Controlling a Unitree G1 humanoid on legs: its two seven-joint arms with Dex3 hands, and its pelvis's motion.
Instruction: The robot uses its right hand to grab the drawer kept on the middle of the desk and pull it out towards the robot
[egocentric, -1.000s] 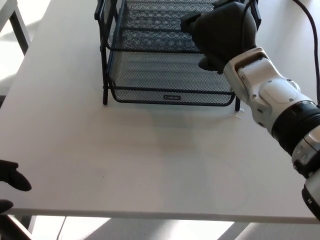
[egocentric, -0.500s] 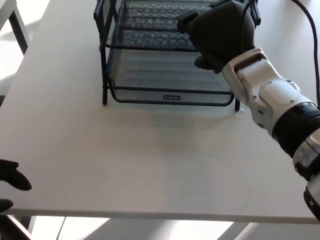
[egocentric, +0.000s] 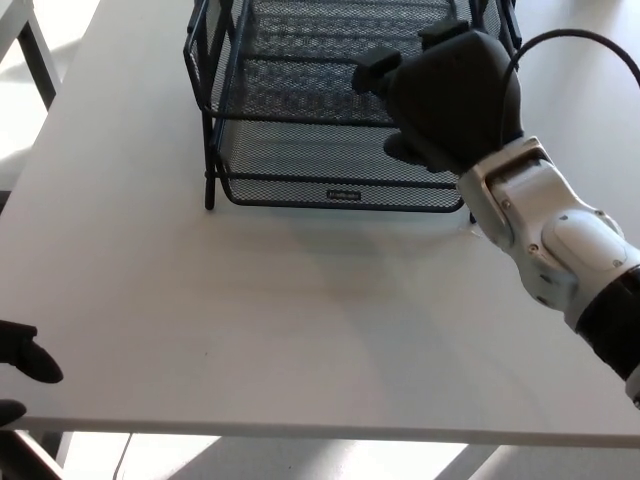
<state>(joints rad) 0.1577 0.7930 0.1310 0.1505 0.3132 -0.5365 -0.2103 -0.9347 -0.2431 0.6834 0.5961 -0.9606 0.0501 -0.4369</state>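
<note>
Black wire mesh makes up the drawer (egocentric: 330, 150), and it sits in a black rack (egocentric: 210, 120) on the white desk (egocentric: 250, 320). My right hand (egocentric: 445, 100) is black too, and it hangs over the right part of the drawer, low above the desk. Most of the drawer lies to the left of my right hand and a bit below it. The drawer's front edge, with a small label (egocentric: 343, 195), is nearer to me than my hand is. I cannot tell if my right hand is touching the mesh. My thumb (egocentric: 372, 72) sticks out to the left, but I cannot tell if the fingers are spread or closed. My white arm (egocentric: 550, 235) runs back to the right. My left hand (egocentric: 22, 362) is far off at the desk's near left edge, and I cannot tell how its fingers are set.
</note>
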